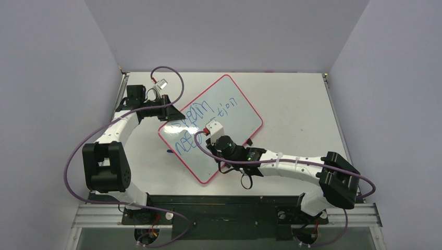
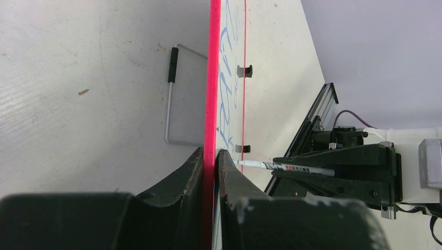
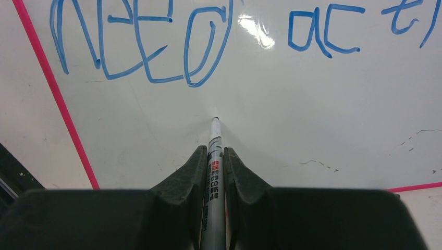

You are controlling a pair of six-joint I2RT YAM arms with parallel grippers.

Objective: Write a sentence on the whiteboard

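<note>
- The right claw (image 3: 215, 151) is shut tight on a thin marker (image 3: 215, 136). The marker sticks out straight between the two fingers.
- The marker tip is right at the whiteboard (image 3: 292, 135). It looks like it touches the board, but I cannot be sure.
- The tip sits in a bare white spot, just under the blue letters.
- The sentence (image 3: 151, 47) is in wobbly blue lines. The row above the tip looks like "need", then "ac" and a "t". In the top view there is one more row higher up, but I cannot read it.
- The left claw (image 2: 211, 152) is clamped on the red rim of the board, one finger on each side.
- The board lies slanted across the middle of the worktop (image 1: 297, 104). Behind it there is a thin wire leg (image 2: 168, 114), so it seems to be propped up a bit.
- Two small black clips (image 2: 244, 71) sit along the near right edge of the board.
- I think the job now is to start a new row of words under the first ones.
- To do it well, press the tip softly so that the line is blue and does not skip.
- Move slowly, and lift the tip between letters.
- The left claw should grip the rim firmly, or the board may slide and the letters will go crooked.
- Leave a gap under the "need" row so that the rows do not bump.
</note>
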